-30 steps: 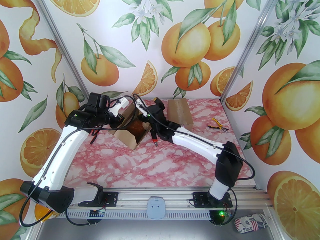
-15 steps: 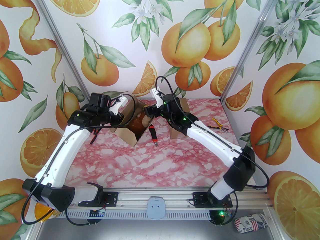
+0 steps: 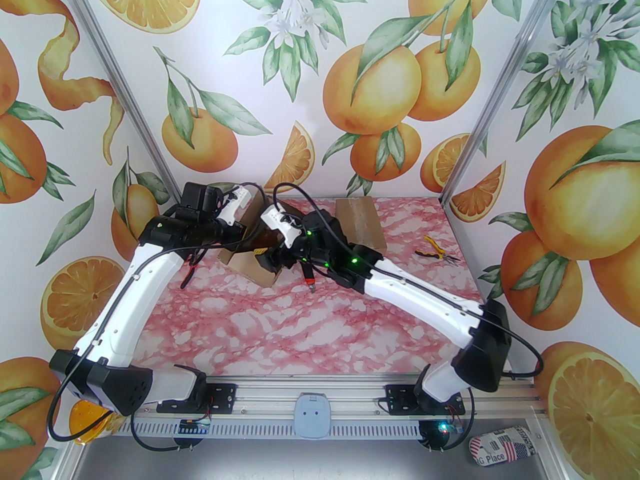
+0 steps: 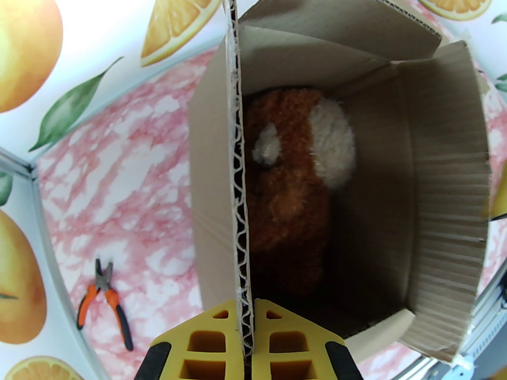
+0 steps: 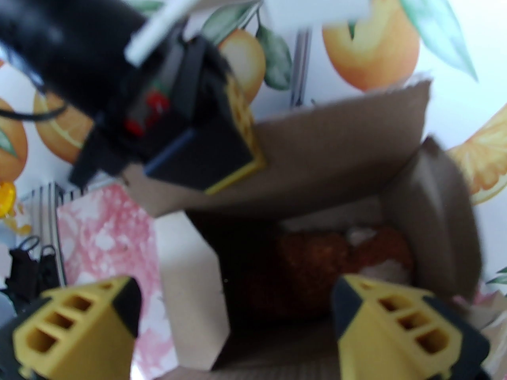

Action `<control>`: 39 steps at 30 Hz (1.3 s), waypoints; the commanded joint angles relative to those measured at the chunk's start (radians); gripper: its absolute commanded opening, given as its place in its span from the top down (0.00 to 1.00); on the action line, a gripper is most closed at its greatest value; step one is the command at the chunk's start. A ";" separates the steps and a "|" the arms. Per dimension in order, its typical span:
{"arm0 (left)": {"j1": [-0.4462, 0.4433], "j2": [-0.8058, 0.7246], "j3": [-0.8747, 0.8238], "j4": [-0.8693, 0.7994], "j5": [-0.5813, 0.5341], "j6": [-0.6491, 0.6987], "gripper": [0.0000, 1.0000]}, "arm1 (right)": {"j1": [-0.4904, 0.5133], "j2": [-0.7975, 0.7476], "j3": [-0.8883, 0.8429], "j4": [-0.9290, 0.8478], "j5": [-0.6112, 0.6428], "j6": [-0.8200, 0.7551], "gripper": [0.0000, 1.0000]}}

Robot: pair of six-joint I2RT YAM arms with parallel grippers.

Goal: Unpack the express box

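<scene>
Toward the back of the pink marbled desk, a bit left of the middle, the express box sits with its top flaps open, and both arms lean in over it. The left claw is pinched tight on the box: in its own wrist view the raw corrugated edge of one wall runs straight up between the two yellow fingers, with cardboard touching both pads. Down inside the box lies a brown plush toy with cream patches, resting on the bottom and partly in shadow. The right claw hangs at the near side of the box's mouth; from its wrist camera, which is rather blurred, the right claw is spread wide with nothing between its fingers, one finger outside the box over the desk and the other over the opening. The plush toy shows below it, and I cannot tell whether either finger touches the cardboard. In that same view the left claw grips the left side of the box. Just right of the box a red-handled tool lies on the desk, partly under the right arm. Farther back is a closed brown cardboard box, and well off to the right lie orange-handled pliers.
</scene>
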 commanded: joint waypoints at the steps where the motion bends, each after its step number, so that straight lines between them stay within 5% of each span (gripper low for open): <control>1: 0.004 -0.002 0.073 0.051 0.006 -0.032 1.00 | 0.025 0.056 0.056 -0.073 0.035 -0.019 0.11; 10: 0.003 0.021 0.122 0.068 -0.024 -0.075 1.00 | 0.072 0.159 0.197 -0.273 0.047 -0.092 0.08; 18: 0.030 0.048 0.140 0.070 -0.075 -0.108 1.00 | 0.108 0.006 -0.029 0.009 -0.086 -0.106 0.10; 22: 0.062 0.054 0.139 0.089 -0.042 -0.148 1.00 | 0.176 0.009 -0.032 -0.075 -0.066 -0.243 0.11; 28: 0.069 0.047 0.132 0.105 -0.017 -0.181 1.00 | 0.185 0.005 -0.047 -0.058 -0.057 -0.233 0.11; 35: 0.069 -0.012 0.037 0.148 -0.026 -0.175 1.00 | 0.040 -0.103 -0.190 0.378 -0.128 0.183 0.10; 39: 0.068 -0.052 -0.018 0.185 -0.021 -0.184 1.00 | 0.035 -0.104 -0.140 0.408 -0.095 0.299 0.10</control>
